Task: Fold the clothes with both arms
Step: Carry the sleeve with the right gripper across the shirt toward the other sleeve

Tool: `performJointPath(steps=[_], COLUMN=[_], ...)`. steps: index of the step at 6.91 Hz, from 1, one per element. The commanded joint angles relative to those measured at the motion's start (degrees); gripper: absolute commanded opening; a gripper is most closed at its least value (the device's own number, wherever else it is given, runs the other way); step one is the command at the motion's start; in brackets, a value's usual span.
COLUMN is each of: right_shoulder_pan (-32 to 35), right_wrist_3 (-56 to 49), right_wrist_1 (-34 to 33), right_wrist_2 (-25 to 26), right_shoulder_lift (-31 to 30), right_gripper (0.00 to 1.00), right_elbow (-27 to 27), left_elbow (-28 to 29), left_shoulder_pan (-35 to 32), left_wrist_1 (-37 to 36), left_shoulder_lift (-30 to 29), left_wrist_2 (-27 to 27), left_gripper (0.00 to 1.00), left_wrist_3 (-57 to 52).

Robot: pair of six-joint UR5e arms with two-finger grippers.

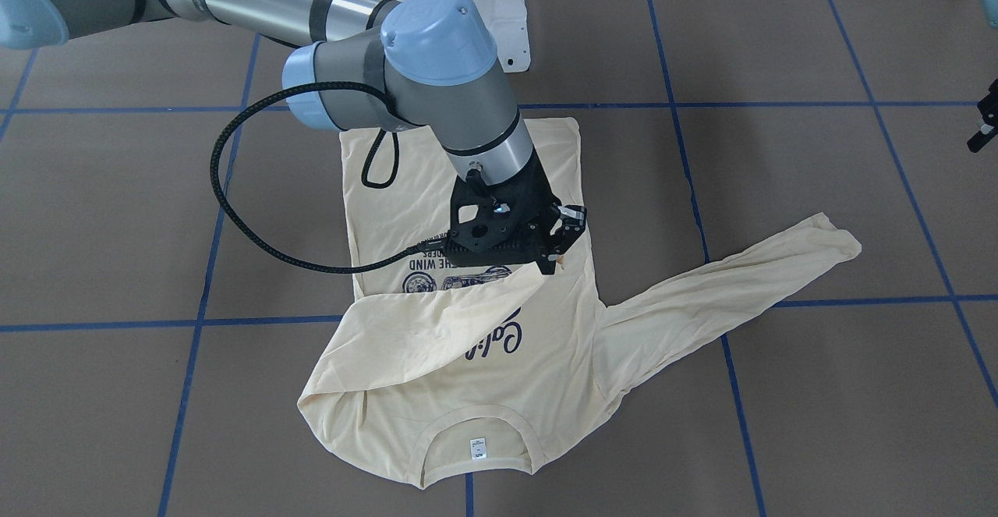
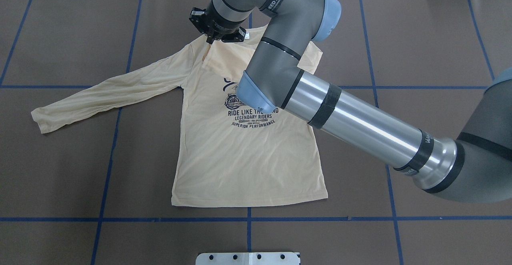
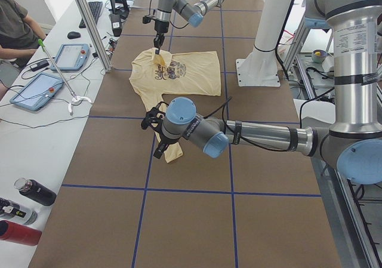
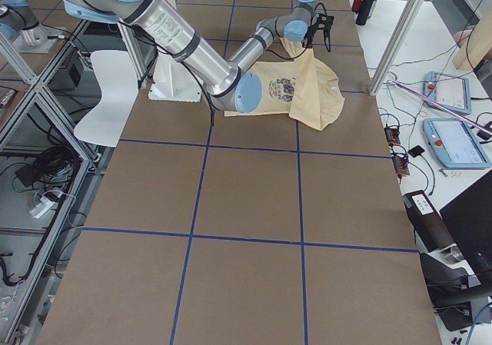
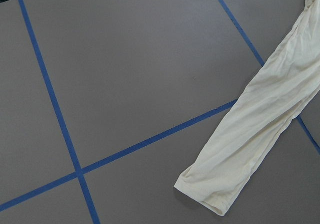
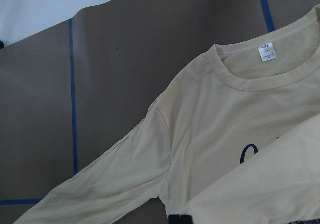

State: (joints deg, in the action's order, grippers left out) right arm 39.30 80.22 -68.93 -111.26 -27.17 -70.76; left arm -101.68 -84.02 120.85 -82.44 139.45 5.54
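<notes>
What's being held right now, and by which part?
The right gripper pinches the shirt by one sleeve, near its cuff end, drawn across the chest.

Shirt (image 2: 248,157): thin cloth, matt, finely creased. Navy print (image 2: 251,115) is flat and matt. Collar (image 6: 250,80): ribbed knit. Neck label (image 6: 266,54): smooth white fabric.
Worktop (image 2: 420,49): brown, matt, paper-like sheet. Grid lines (image 2: 120,219): blue tape, slight sheen.
Right arm (image 2: 360,125): brushed silver metal tube with glossy highlights; grey joint housings satin. Joint caps (image 1: 437,33): smooth light-blue plastic.
Cable (image 1: 214,168): black braided sleeve.
Right hand (image 1: 555,256): black matt plastic.
</notes>
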Motion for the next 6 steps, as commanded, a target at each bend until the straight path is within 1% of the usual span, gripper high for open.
performJointPath(steps=[1,2,4,5,6], right_shoulder_pan=[-3.6,-4.6,-5.3,-5.9,-6.3], right_wrist_3=[-3.4,-3.5,-3.6,-3.7,-4.8], right_wrist_1=[0.0,0.1,1.1,1.3,1.3], right_wrist_2=[3.2,4.9,5.5,6.7,6.8], right_shoulder_lift=[1.4,1.4,2.5,2.6,3.7], right_gripper=[0.00,0.00,0.00,0.00,0.00], right_elbow=[1.7,1.8,4.2,4.5,4.4], left_elbow=[0.2,0.3,0.2,0.2,0.2], left_shoulder_pan=[0.2,0.2,0.3,0.3,0.3], left_wrist_1=[0.0,0.0,0.0,0.0,0.0], left_shoulder_lift=[0.0,0.0,0.0,-0.1,-0.1], left_wrist_2=[0.0,0.0,0.0,0.0,0.0], left_gripper=[1.00,1.00,1.00,1.00,1.00], left_wrist_3=[0.0,0.0,0.0,0.0,0.0])
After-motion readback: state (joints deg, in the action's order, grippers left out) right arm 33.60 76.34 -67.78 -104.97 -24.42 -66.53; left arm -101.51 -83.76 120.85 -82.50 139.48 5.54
